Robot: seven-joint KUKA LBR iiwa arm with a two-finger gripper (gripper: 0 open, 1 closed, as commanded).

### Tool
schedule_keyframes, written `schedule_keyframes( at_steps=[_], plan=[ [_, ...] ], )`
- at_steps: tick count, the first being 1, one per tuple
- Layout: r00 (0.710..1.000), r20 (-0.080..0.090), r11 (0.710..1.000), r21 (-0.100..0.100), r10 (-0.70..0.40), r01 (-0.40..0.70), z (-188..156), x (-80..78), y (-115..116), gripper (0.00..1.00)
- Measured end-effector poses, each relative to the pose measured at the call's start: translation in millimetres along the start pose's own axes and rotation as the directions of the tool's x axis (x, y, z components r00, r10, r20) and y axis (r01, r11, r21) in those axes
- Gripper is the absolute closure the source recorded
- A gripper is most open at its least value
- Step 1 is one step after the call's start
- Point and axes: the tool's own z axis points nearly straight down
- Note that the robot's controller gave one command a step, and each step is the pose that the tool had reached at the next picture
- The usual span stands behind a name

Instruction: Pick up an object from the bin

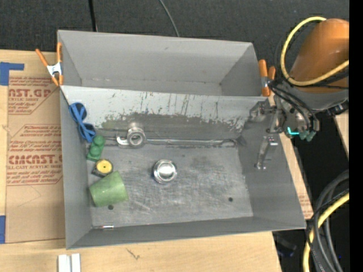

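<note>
Claw: the gripper (261, 162) hangs at 3 o'clock in the bin (170, 61), by the right wall and above bare floor; whether it is spread or pressed together cannot be told.
Nearest thing: a long thin metal tool along the foot of the back slope, its right end towards the claw.
Next: a shiny round metal cap (164, 171) near mid-floor, at 9 o'clock from the claw, well apart.
Next: a silver ring (135, 136), at 10 o'clock from the cap.
Heap at 9 o'clock of the bin: green cup (108, 189), yellow disc (103, 167), small green peg (95, 146), blue strap (79, 120).
</note>
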Motion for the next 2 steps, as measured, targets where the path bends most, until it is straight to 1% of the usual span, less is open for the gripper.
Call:
schedule_keyframes(
  at_steps=[1,2],
  plan=[
    [0.998,-0.003,0.998,-0.003,0.061,-0.061,111.2,34.8,85.2,0.00],
    [0.994,0.004,0.994,-0.002,-0.107,0.107,125.4,40.9,165.7,0.00]
  ],
)
